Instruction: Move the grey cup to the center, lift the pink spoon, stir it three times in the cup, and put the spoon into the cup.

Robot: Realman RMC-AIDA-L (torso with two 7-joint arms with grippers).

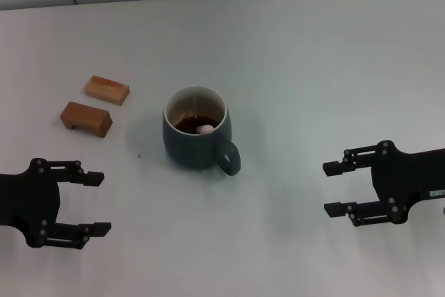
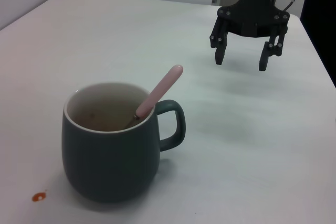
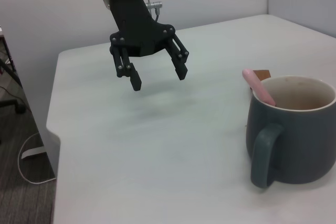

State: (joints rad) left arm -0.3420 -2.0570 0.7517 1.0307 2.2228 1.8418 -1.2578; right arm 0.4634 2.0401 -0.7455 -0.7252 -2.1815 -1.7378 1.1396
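Grey cup [image 1: 197,137] upright near table [image 1: 313,67] centre: rounded, dark blue-grey outside, cream-white inside w/ brown staining on inner wall, dark brown liquid at bottom. One loop handle, turned toward robot's right & slightly toward robot. Pink spoon [image 2: 157,94] standing inside cup, leaning on rim on handle side; pale pink handle sticks up past rim at a slant, metal end down in liquid, mostly hidden. From head view only pink tip visible over liquid.

Small orange-brown spot [image 2: 38,196] on table just beside cup base.

Two brown wooden blocks [image 1: 97,103] to robot's left of cup, apart from it, lying near each other.

Left gripper [image 1: 89,202] low at near-left, well apart from cup, fingers spread, holding nothing. Right gripper [image 1: 341,188] near-right, also well apart, fingers spread, holding nothing.
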